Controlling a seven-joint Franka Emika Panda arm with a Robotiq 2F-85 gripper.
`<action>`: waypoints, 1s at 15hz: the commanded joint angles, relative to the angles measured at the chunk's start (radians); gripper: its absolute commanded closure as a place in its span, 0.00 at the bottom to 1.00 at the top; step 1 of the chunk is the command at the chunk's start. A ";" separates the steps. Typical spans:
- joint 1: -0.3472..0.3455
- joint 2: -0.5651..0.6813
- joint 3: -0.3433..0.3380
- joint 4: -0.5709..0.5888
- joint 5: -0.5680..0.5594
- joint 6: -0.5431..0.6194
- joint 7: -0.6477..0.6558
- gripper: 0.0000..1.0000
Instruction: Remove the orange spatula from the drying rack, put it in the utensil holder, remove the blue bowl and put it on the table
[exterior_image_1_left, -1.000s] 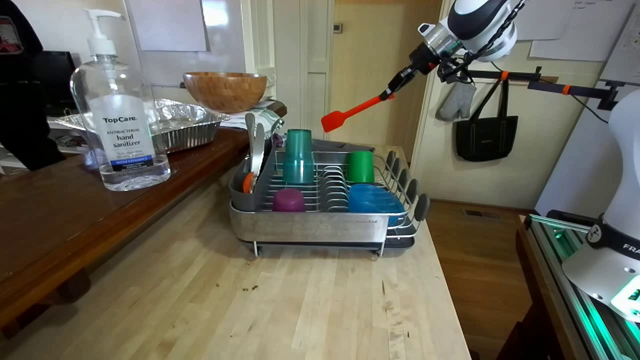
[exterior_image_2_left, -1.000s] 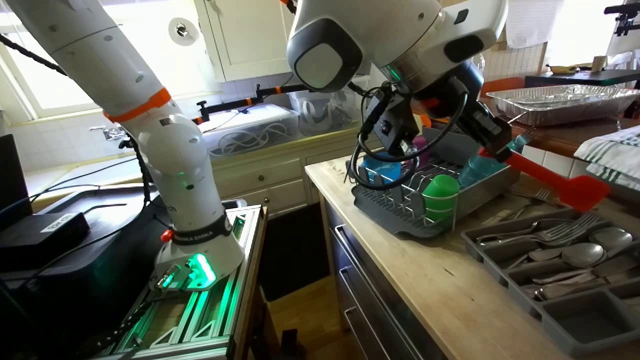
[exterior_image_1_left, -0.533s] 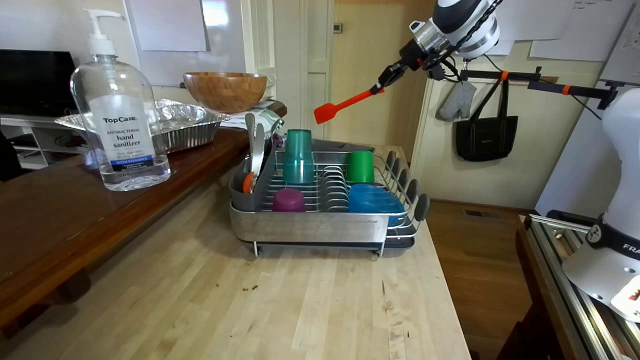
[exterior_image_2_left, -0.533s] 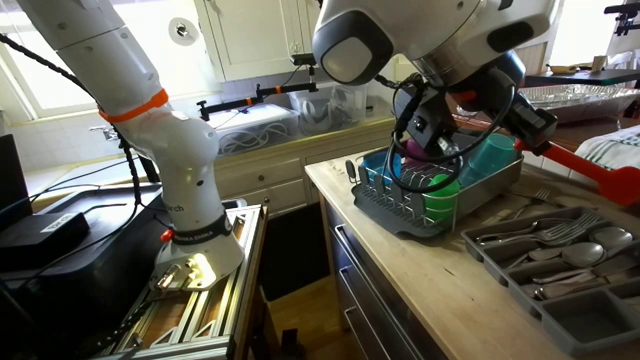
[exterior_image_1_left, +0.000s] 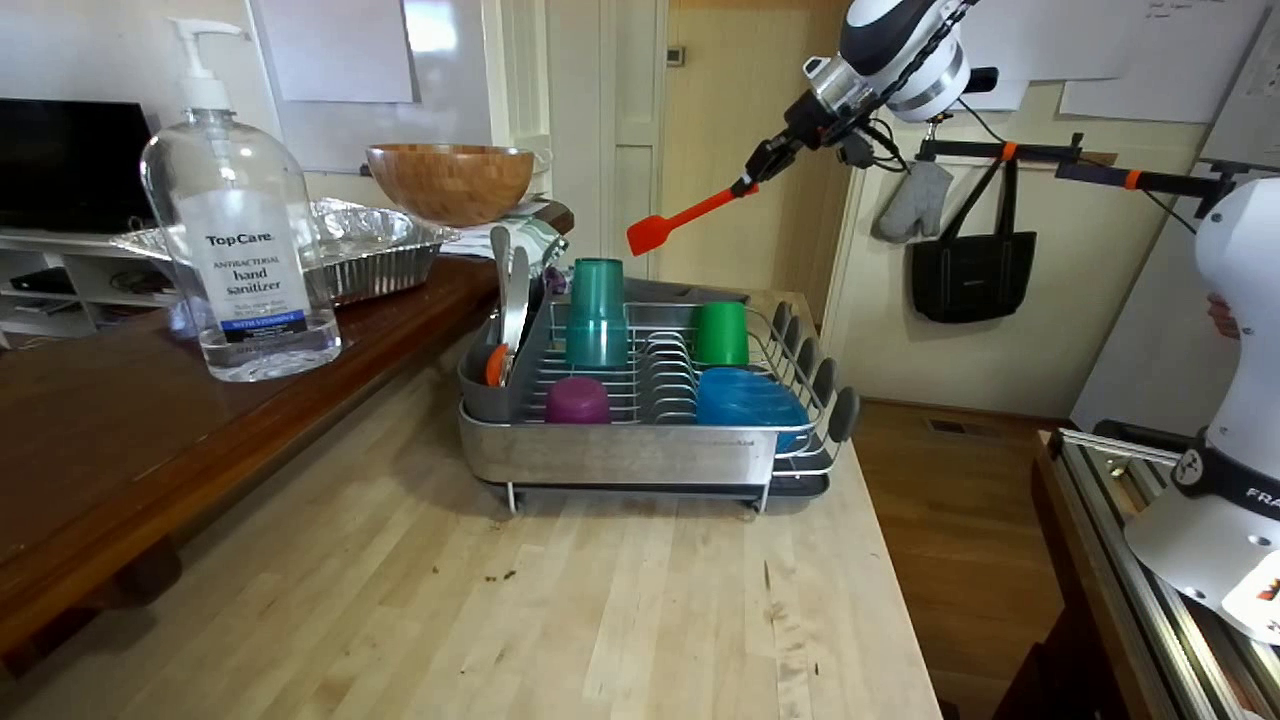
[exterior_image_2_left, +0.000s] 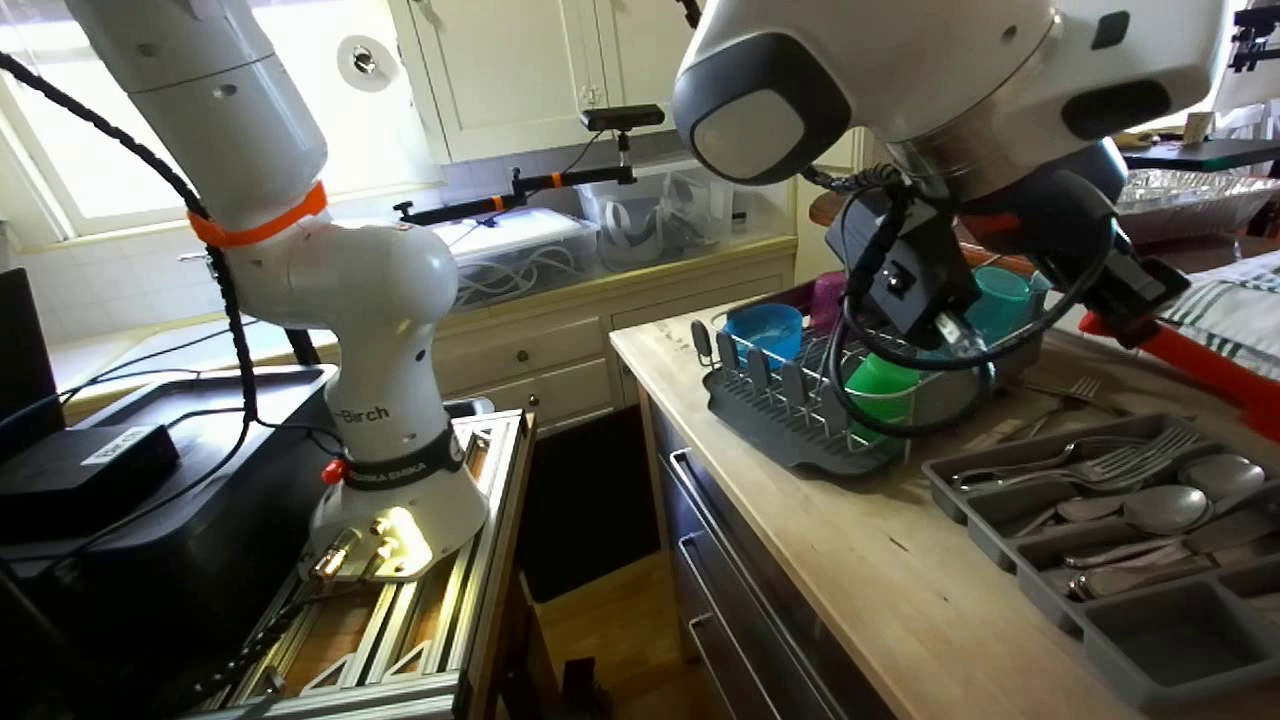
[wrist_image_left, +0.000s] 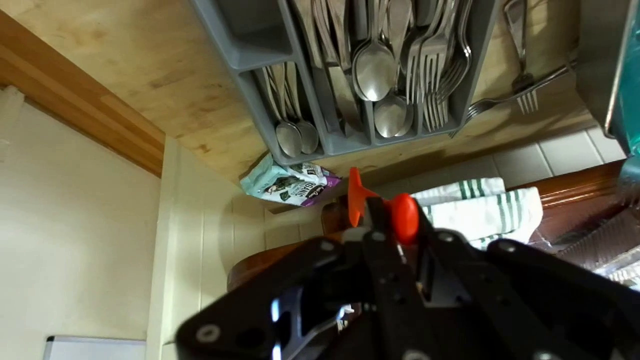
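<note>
My gripper (exterior_image_1_left: 745, 187) is shut on the handle of the orange spatula (exterior_image_1_left: 695, 210), held high above the table (exterior_image_1_left: 650, 600) with its blade pointing away from the jaws. In an exterior view the spatula (exterior_image_2_left: 1215, 365) runs out of the right edge. In the wrist view its handle end (wrist_image_left: 404, 217) sits between the fingers. The drying rack (exterior_image_1_left: 620, 457) stands below. The blue bowl (exterior_image_1_left: 745, 398) lies tilted in it and also shows in an exterior view (exterior_image_2_left: 765, 330). A grey utensil holder (exterior_image_1_left: 487, 395) with cutlery is at the rack's side.
A teal cup (exterior_image_1_left: 598, 325), a green cup (exterior_image_1_left: 720, 335) and a purple cup (exterior_image_1_left: 578, 402) stand in the rack. A grey cutlery tray (exterior_image_2_left: 1180, 640) is beside it, with loose forks (wrist_image_left: 522, 82) between. A dark counter (exterior_image_1_left: 250, 430) bears a sanitizer bottle (exterior_image_1_left: 250, 260) and a towel (wrist_image_left: 475, 210).
The arm has carried the spatula away from the robot base, leftward in an exterior view and rightward in an exterior view, where the blade has left the frame. The base light went from green to yellowish.
</note>
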 joint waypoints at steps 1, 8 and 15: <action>0.188 -0.007 -0.207 0.068 -0.034 -0.068 0.032 0.97; 0.107 -0.001 -0.116 0.029 -0.008 -0.024 0.004 0.89; 0.238 -0.035 -0.200 0.058 -0.029 -0.012 0.015 0.97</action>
